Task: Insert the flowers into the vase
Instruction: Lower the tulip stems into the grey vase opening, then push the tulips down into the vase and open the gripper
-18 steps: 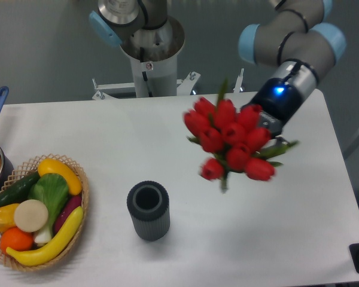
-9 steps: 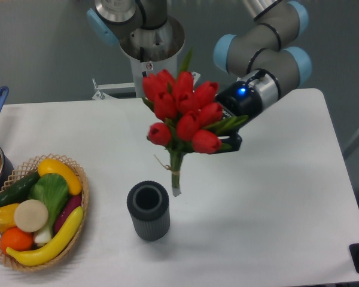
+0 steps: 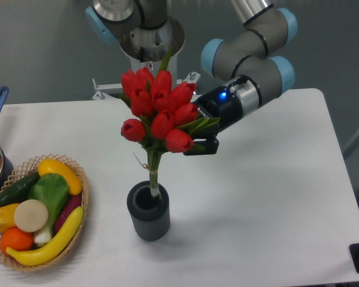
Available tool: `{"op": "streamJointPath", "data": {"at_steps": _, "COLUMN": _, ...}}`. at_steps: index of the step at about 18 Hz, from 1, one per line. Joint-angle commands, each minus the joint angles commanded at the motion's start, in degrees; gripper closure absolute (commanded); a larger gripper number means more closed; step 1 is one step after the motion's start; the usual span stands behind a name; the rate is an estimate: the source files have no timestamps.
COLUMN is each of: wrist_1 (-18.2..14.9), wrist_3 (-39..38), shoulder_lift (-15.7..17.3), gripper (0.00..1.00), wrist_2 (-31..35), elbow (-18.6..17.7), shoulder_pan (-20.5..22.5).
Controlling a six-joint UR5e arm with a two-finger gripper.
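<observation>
Flowers (image 3: 158,110) stand nearly upright over the vase (image 3: 148,210), stem tips inside its mouth. From 2 o'clock the arm (image 3: 248,57) slants down; its gripper (image 3: 198,136) clamps the bunch below the blooms. Vase sits mid-desk (image 3: 269,203).

My white rectangular desk (image 3: 275,197) stands before a plain grey-green wall (image 3: 42,42). Behind the desk's far edge sits a white metal bracket frame (image 3: 116,89). Light is even.

The jaws hold the flowers (image 3: 158,110) upright, stem tips just inside the vase (image 3: 148,211) mouth.
</observation>
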Motion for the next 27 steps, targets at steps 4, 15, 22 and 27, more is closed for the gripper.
{"op": "streamJointPath", "data": {"at_steps": 4, "wrist_1": 0.0, "wrist_3": 0.0, "shoulder_lift": -0.6, "gripper": 0.73, "wrist_2": 0.0, "elbow": -0.6, "shoulder_pan": -0.2}}
{"op": "streamJointPath", "data": {"at_steps": 15, "wrist_1": -0.1, "wrist_3": 0.0, "shoulder_lift": -3.5, "gripper": 0.73, "wrist_2": 0.4, "elbow": -2.7, "shoulder_pan": -0.4}}
{"op": "streamJointPath", "data": {"at_steps": 22, "wrist_1": -0.1, "wrist_3": 1.7, "shoulder_lift": -7.1, "gripper": 0.73, "wrist_2": 0.8, "elbow": -2.8, "shoulder_pan": -0.4}}
{"op": "streamJointPath", "data": {"at_steps": 27, "wrist_1": -0.1, "wrist_3": 2.5, "shoulder_lift": -8.9, "gripper": 0.73, "wrist_2": 2.6, "elbow": -2.9, "shoulder_pan": -0.4}}
